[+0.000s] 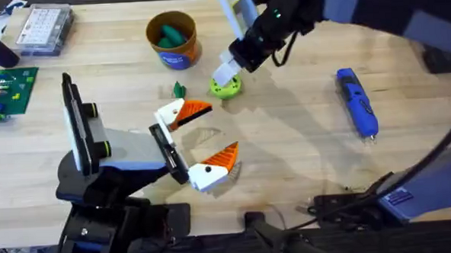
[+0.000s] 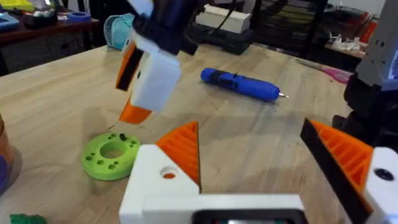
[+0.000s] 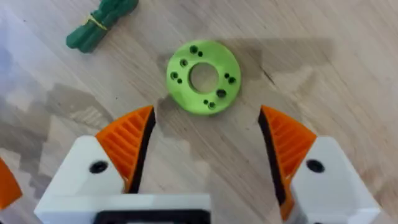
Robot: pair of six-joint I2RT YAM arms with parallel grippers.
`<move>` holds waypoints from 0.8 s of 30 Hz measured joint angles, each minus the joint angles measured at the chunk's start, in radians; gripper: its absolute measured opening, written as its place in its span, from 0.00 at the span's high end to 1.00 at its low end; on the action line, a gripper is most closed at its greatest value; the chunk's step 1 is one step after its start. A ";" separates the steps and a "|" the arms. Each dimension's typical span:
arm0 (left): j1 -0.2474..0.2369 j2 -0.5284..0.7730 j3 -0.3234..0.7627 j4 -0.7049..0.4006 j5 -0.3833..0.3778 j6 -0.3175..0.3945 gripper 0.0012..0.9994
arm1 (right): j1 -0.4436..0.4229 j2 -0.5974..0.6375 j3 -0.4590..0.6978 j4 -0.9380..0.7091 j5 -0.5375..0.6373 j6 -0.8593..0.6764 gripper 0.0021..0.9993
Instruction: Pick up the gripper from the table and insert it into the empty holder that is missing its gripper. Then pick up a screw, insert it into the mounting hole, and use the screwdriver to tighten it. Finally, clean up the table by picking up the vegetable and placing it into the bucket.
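My right gripper hangs open just above a green disc with several holes. Nothing is between its orange-padded fingers. A small green vegetable bundle lies on the table left of the disc. My left gripper stands open and empty in front of the disc. The blue screwdriver lies flat at the right. The orange-brown bucket stands behind the disc, with a green item inside it. The holder is out of view, and a black screw stands in a hole of the disc.
A clear parts box sits at the back left, and a green board lies at the left edge. Bare wood stretches between the disc and the screwdriver. Cables run along the front right edge.
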 joint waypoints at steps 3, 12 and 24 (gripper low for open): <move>0.000 0.000 0.000 0.000 0.000 0.000 0.01 | 0.018 0.025 0.000 0.027 0.012 0.000 0.02; 0.000 0.000 0.000 0.000 0.000 0.000 0.01 | 0.034 0.087 -0.001 0.040 0.045 0.005 0.30; 0.000 0.000 0.000 0.000 -0.003 0.000 0.01 | 0.033 0.133 -0.001 0.057 0.048 0.011 0.50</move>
